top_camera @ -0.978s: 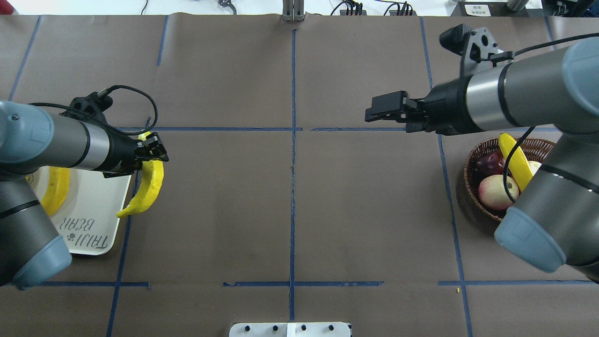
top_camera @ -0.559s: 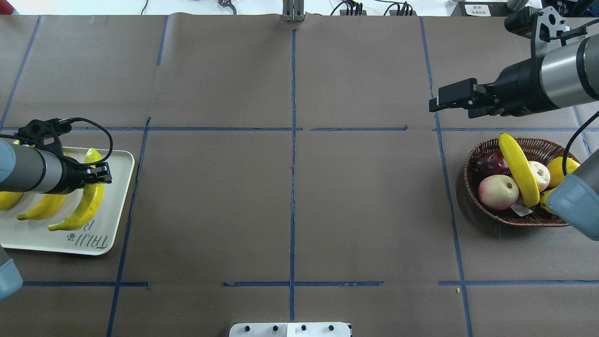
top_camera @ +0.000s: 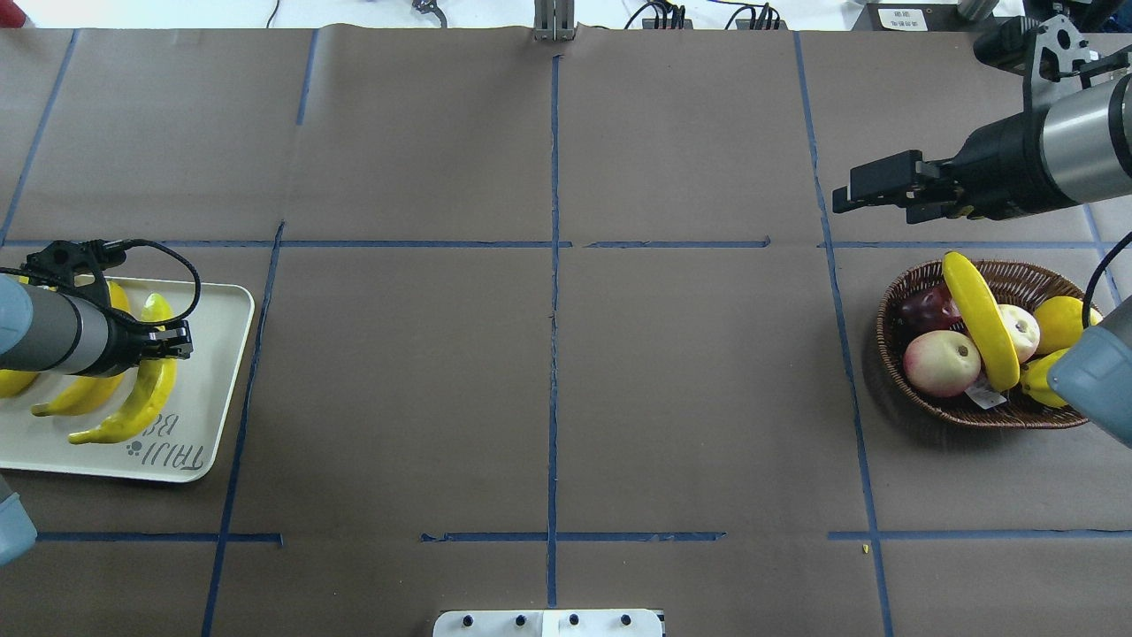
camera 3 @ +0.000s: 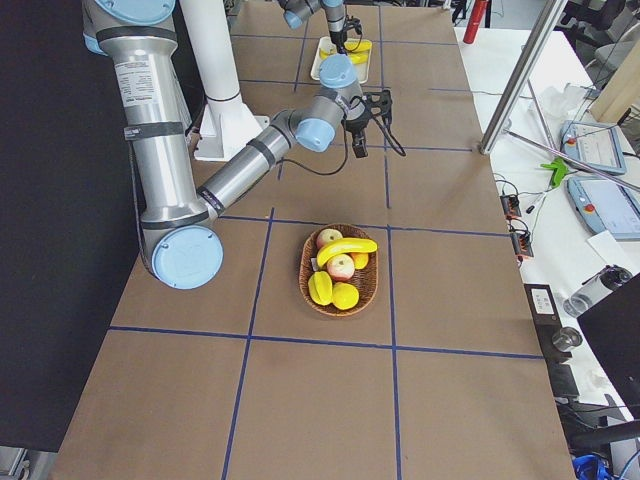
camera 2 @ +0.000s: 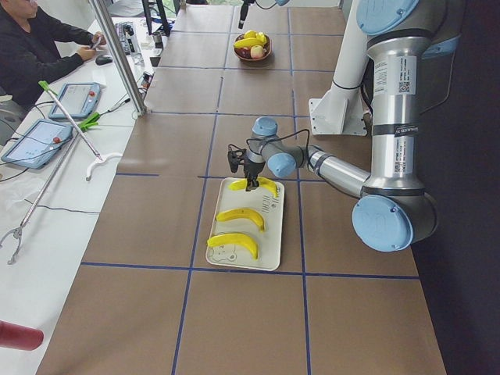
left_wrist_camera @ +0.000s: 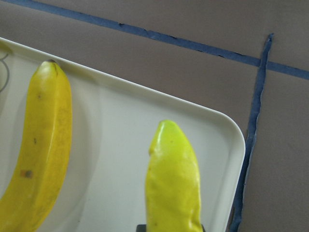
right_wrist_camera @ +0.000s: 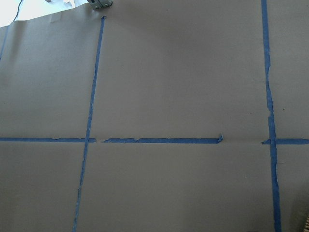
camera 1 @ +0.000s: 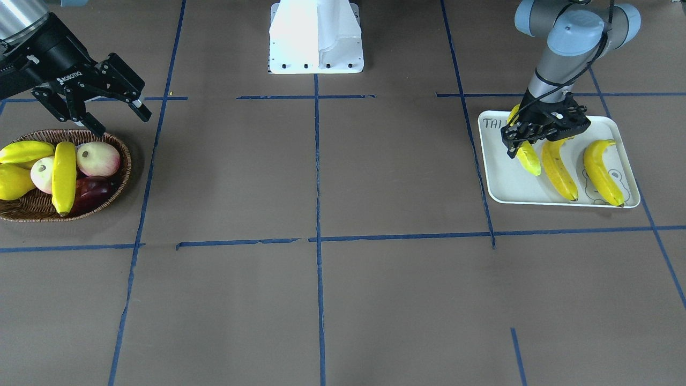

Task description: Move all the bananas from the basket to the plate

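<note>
1. Front-facing view, plate end. The left gripper is clamped on a long, curved, bright-yellow held banana, low over the flat rectangular white plate w/ grey lettering. Two laid bananas lie just beside it, approx. parallel. Contact btwn held banana and plate: cannot tell. Advised: lower until the fruit bears on the plate, then release.
2. Same view, basket end. The right gripper, jaws spread and empty, hangs raised near the shallow oval dark-brown wicker basket, not in it. One basket banana lies across a pink-cream round fruit and a dark red fruit, with a plump yellow pear off to the side.
3. Overhead view. The grip sits toward the held banana's upper end and its lower tip points away from the lettering. Bare plate remains on the side twd. table centre, so a drop here probably stays inside the rim.
4. Ext. left view. All three bananas fall within the plate's outline. Finger state is not judged here.
5. Ext. right view. The basket banana rests uppermost and unburied, so a mid-length top grasp looks easiest.
6. Left wrist view. The held banana's tip projects over the plate's rounded corner, w/ bare plate btwn it and its neighbour. Keep that gap on release.
7. Right wrist view. Shows mostly the brown paper table cover w/ blue tape lines.
</note>
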Robot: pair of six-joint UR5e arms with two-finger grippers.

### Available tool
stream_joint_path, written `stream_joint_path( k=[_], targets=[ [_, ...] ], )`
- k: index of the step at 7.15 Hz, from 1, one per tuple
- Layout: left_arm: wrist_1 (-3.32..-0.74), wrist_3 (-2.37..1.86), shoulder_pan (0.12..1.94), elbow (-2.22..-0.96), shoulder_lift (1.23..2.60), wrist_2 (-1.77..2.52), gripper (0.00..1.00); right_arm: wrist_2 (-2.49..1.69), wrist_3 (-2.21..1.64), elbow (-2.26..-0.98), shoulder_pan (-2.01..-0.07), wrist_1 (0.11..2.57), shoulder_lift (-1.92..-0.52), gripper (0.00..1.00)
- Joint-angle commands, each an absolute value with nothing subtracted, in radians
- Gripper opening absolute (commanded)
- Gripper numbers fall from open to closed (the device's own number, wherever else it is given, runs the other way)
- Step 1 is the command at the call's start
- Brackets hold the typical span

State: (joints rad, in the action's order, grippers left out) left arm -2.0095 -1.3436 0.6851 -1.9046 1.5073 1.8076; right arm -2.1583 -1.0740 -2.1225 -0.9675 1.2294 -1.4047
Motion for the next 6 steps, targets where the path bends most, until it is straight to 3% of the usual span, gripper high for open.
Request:
stream_joint_path(
  k=[1, 3, 4, 5, 6],
  targets=[
    [-2.01, -1.342, 0.686, -1.875, 1.508, 1.764, 0.1, -2.157, -1.074, -2.121, -0.968, 1.227, -1.408, 1.0],
    [-2.008, -1.339, 0.686, -1.855, 1.509, 1.735, 0.1, -2.158, -1.074, -2.121, -0.971, 1.224, -1.408, 1.0],
    [-2.005, -1.297, 0.687, -1.853, 1.506, 1.717, 0.28, -2.158, -1.074, -2.121, -0.969, 1.223, -1.408, 1.0],
    [-2.006, -1.263, 0.69, -1.835, 1.506, 1.713, 0.84, -2.158, -1.074, -2.121, -0.971, 1.223, -1.408, 1.0],
    [-2.006, -1.255, 0.69, -1.832, 1.506, 1.692, 1.0, -2.158, -1.072, -2.125, -0.973, 1.221, -1.422, 1.0]
  ],
)
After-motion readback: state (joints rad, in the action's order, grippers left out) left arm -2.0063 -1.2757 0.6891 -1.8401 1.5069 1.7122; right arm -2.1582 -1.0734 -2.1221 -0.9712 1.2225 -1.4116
